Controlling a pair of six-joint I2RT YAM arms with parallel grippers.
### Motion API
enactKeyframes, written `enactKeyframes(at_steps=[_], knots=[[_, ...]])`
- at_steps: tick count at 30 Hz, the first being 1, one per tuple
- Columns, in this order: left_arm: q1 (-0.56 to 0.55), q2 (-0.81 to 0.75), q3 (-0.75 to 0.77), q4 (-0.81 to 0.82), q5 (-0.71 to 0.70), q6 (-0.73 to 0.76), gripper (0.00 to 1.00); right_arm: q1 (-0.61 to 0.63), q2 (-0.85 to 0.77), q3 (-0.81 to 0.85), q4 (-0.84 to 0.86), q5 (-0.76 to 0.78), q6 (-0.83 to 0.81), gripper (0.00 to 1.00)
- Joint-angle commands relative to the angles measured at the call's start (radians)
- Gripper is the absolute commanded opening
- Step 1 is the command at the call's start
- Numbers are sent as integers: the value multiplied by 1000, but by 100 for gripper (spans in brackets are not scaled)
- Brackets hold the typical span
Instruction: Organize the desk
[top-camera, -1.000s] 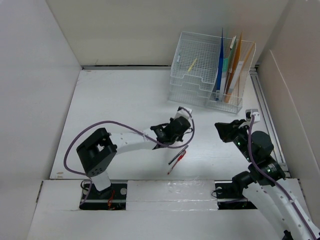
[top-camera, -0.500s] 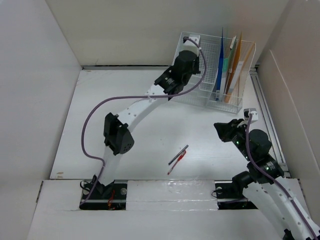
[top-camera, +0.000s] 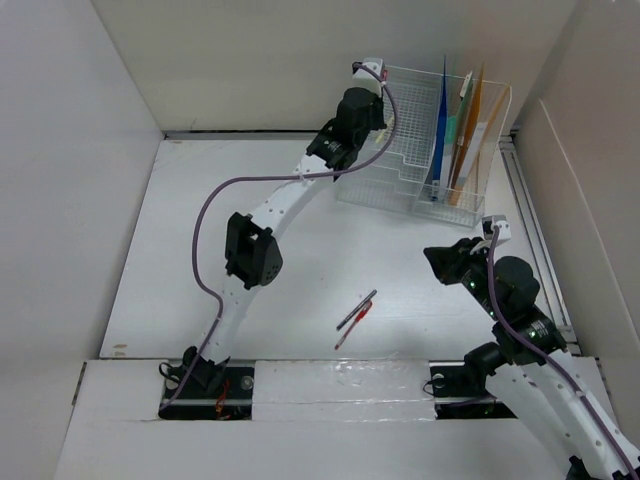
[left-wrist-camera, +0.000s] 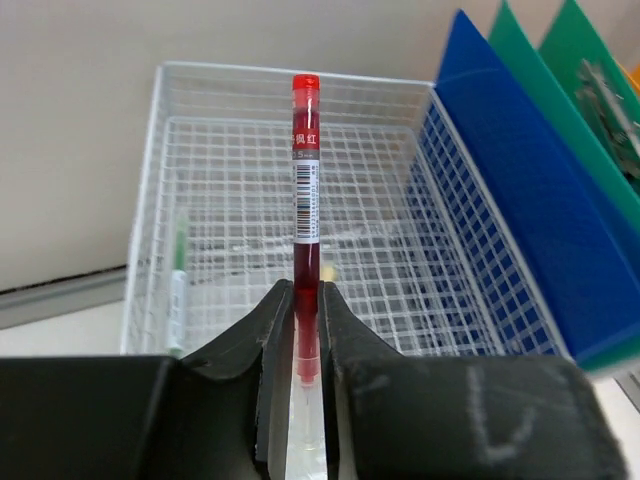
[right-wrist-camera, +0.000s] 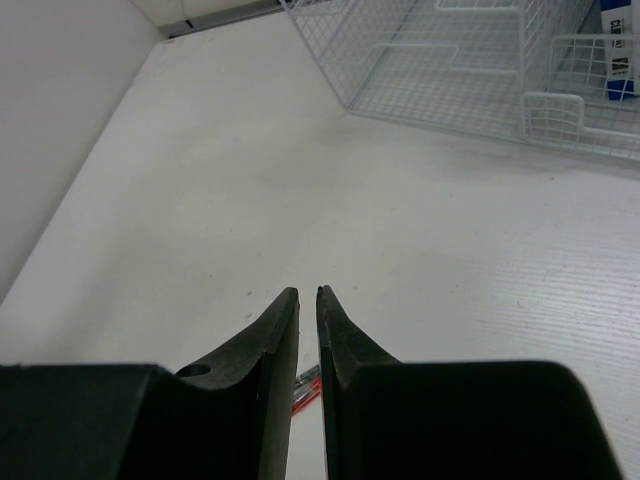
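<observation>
The tabletop (top-camera: 200, 230) spreads beneath both my claws. It is flat, matte white and oblong, wider from left to right than from front to back, and white panels wall it in. At its far right stands a white wire-mesh organizer (top-camera: 400, 160), with a blue folder (left-wrist-camera: 520, 230) upright in its right-hand slots.

My left claw (left-wrist-camera: 308, 300) is raised over the organizer's tray, clenched on a red pen (left-wrist-camera: 306, 170). The pen runs straight out from between my fingers, its red capped end pointing away from me over the mesh. Its barrel is clear with red ink inside and carries a white barcode label.

My right claw (right-wrist-camera: 308, 295) hovers over the near right of the tabletop, pinched together on nothing.

Two pens (top-camera: 356, 312), one dark and one red, lie side by side on the tabletop near its middle, slanting from near left to far right.
</observation>
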Motion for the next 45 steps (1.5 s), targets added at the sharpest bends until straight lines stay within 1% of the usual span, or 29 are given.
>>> enactKeyframes(at_steps=[1, 4, 5, 13, 16, 17, 19, 20, 22, 23, 25, 26, 27, 28, 29, 30, 31, 32, 33, 34, 35, 36, 38, 41, 42, 43, 45], knots=[[-10, -2, 74, 134, -5, 28, 10, 11, -5, 2, 65, -20, 0, 18], [-10, 20, 93, 164, -20, 54, 14, 11, -11, -7, 65, -20, 6, 18], [-10, 30, 93, 171, -24, 71, 18, 11, -20, -8, 61, -19, 6, 18], [20, 55, 68, 181, -31, 68, 22, 11, -31, -1, 47, -14, 6, 18], [20, 44, 48, 188, -18, 63, 28, 11, -32, -2, 49, -14, 5, 18], [20, 17, 15, 208, -11, 56, 35, 11, -29, -4, 50, -13, 6, 18], [20, -20, -27, 230, 10, 43, 40, 11, -29, -5, 53, -13, 3, 18], [20, -61, -54, 239, 19, 39, 45, 11, -28, -7, 53, -13, 3, 18], [7, -136, -79, 233, 29, 43, 48, 11, -29, -10, 52, -11, 0, 18], [-2, -169, -116, 207, 29, 48, 48, 11, -29, -11, 52, -8, 0, 18], [-29, -255, -217, 196, 0, 66, 47, 11, -37, -13, 53, -3, -4, 18], [-64, -370, -392, 219, -7, 69, 44, 11, -40, -16, 53, 1, -6, 18], [-85, -428, -500, 240, -28, 54, 43, 11, -42, -21, 56, 3, -6, 15], [-124, -554, -708, 283, -37, 39, 41, 11, -46, -22, 62, 6, -7, 8], [-140, -619, -807, 300, -45, 18, 40, 11, -48, -25, 65, 4, -9, 8], [-157, -670, -905, 315, -57, -10, 38, 11, -49, -28, 70, 4, -12, 0], [-178, -780, -996, 331, -59, -66, 35, 11, -46, -28, 70, 3, -17, 0], [-192, -834, -1160, 358, -50, -91, 30, 11, -42, -28, 70, 0, -18, 0], [-233, -876, -1238, 362, -68, -108, 30, 11, -42, -28, 70, 0, -21, 0], [-249, -952, -1300, 357, -74, -134, 27, 11, -42, -28, 67, -2, -24, 0], [-263, -977, -1394, 311, -65, -145, 25, 11, -42, -30, 65, 0, -29, 0], [-299, -993, -1429, 276, -65, -156, 24, 11, -49, -30, 64, 3, -29, 0], [-338, -1025, -1511, 187, -67, -202, 25, 11, -62, -34, 64, 6, -27, 0], [-420, -1014, -1587, 98, -79, -272, 28, 11, -69, -41, 78, 1, -24, 10], [-434, -1010, -1602, 87, -76, -292, 28, 11, -68, -39, 79, -2, -24, 17], [-435, -999, -1619, 84, -59, -312, 29, 11, -66, -39, 81, -5, -23, 19], [-435, -993, -1668, 90, -27, -346, 29, 11, -65, -39, 82, -13, -18, 21]])
